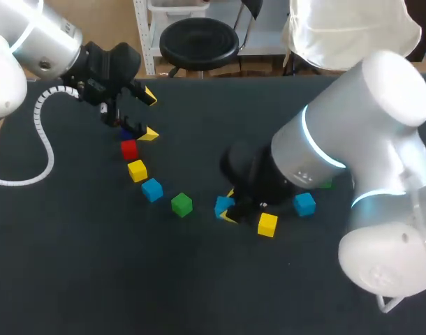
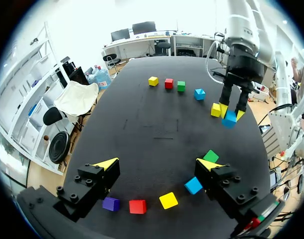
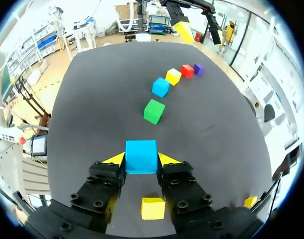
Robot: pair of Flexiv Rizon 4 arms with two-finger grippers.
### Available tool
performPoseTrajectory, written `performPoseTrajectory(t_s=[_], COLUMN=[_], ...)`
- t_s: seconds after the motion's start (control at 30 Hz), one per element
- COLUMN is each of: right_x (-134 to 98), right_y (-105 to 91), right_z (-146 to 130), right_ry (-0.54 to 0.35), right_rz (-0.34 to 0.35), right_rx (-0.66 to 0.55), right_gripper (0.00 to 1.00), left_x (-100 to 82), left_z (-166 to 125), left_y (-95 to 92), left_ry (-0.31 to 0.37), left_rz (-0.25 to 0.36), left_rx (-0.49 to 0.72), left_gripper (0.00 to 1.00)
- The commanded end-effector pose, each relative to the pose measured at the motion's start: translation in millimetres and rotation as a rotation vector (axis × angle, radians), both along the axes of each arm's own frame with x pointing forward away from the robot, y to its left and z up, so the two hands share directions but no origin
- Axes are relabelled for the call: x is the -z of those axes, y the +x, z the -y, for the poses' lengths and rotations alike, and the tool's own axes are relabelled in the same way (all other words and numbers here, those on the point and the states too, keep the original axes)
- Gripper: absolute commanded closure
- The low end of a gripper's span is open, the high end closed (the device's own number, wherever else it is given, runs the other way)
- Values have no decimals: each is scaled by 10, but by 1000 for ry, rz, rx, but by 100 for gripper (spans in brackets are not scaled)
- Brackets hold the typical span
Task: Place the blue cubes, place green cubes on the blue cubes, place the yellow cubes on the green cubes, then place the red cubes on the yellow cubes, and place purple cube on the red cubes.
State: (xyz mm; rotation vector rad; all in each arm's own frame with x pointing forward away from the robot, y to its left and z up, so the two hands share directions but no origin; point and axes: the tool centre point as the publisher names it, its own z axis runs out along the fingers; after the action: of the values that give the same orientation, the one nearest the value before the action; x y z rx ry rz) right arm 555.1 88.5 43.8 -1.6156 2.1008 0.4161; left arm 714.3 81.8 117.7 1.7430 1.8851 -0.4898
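My right end effector sits low over the dark desk, just right of the middle of the head view. It is pinching a small bright blue cube between its yellow tips, one pressed on each side face. I judge this square grip is meant to keep the cube level for setting down as a base block, though I cannot tell whether it rests on the desk or hangs just above it. A small yellow cube lies just beside that end effector towards the lower right, and a second blue cube lies a little further right. Left of centre a curved row runs from the upper left down towards the middle: a small purple cube, a red cube, a second yellow cube, a third blue cube and a green cube. They are near one another but apart, and none is stacked. My left end effector hangs in the upper left over the purple end of that row, its fingers spread wide with nothing between them. I take it to be parked there, clear of the right arm yet close to its own cubes. With nothing stacked, the task looks to be at its first layer, the blue one.
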Motion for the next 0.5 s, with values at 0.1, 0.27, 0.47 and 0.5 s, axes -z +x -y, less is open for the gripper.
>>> performPoseTrajectory(t_s=[0.1, 0.27, 0.47, 0.5], right_x=[-109, -96, -68, -65], right_y=[164, 271, 358, 368], right_z=[18, 30, 91, 107], right_ry=[-4, 17, 74, 77], right_rz=[-26, -41, -58, -63], right_rx=[-50, -73, -96, -96], right_gripper=[100, 100, 100, 100], left_x=[-4, -4, -4, -4], left_z=[0, 0, 0, 0], left_y=[0, 0, 0, 0], left_ry=[2, 2, 2, 2], left_rz=[-1, -1, -1, -1], left_rx=[1, 1, 1, 1], left_gripper=[0, 0, 0, 0])
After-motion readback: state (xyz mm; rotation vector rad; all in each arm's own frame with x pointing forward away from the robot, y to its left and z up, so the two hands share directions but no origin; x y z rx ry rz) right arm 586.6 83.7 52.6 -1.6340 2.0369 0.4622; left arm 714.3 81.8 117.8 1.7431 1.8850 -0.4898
